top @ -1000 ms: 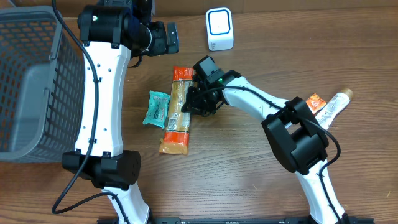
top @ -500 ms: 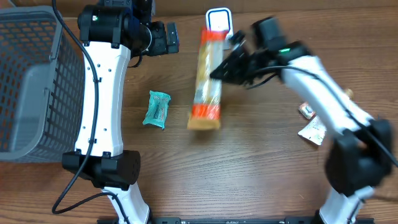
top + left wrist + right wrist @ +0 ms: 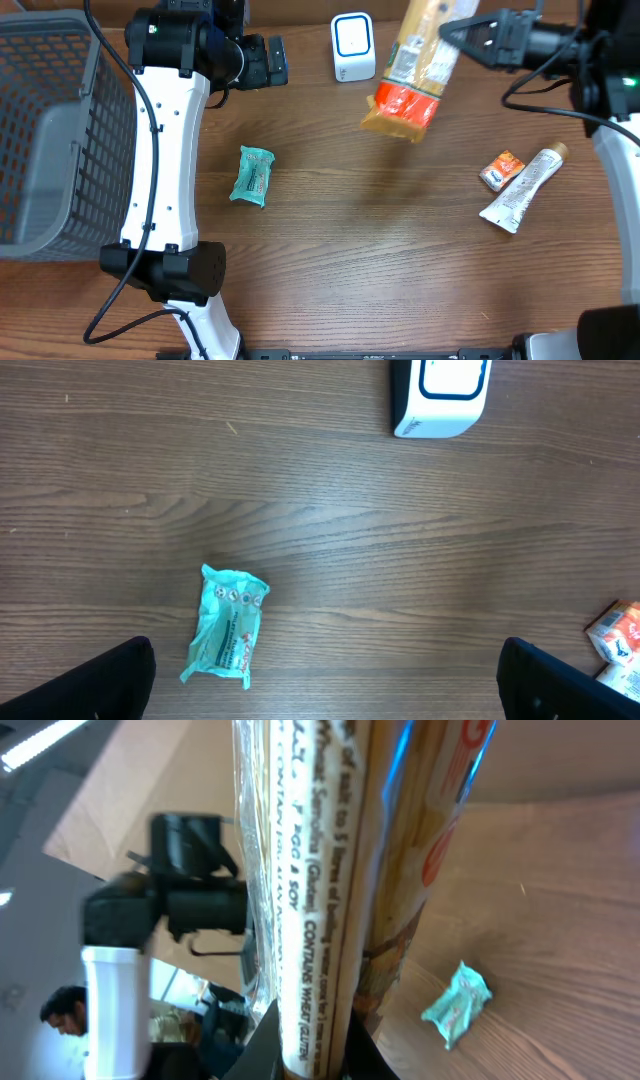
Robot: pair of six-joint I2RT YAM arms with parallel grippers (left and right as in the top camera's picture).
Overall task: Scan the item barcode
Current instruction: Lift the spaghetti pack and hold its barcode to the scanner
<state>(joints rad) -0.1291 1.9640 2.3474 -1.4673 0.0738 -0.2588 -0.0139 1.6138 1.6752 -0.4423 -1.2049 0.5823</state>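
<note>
Right gripper (image 3: 468,38) clenched on the middle of the long pasta pack (image 3: 412,70) — the pack hangs tilted off the table (image 3: 380,260), its orange lower end just right of the white barcode scanner (image 3: 352,47) in the overhead view. Left gripper (image 3: 264,62) spread wide, grasping nothing, left of the scanner — teal packet (image 3: 228,626) flat on the wood below it. Grey basket (image 3: 40,130) at far left; white tube (image 3: 520,188) and small orange sachet (image 3: 501,170) just beside each other at right.
</note>
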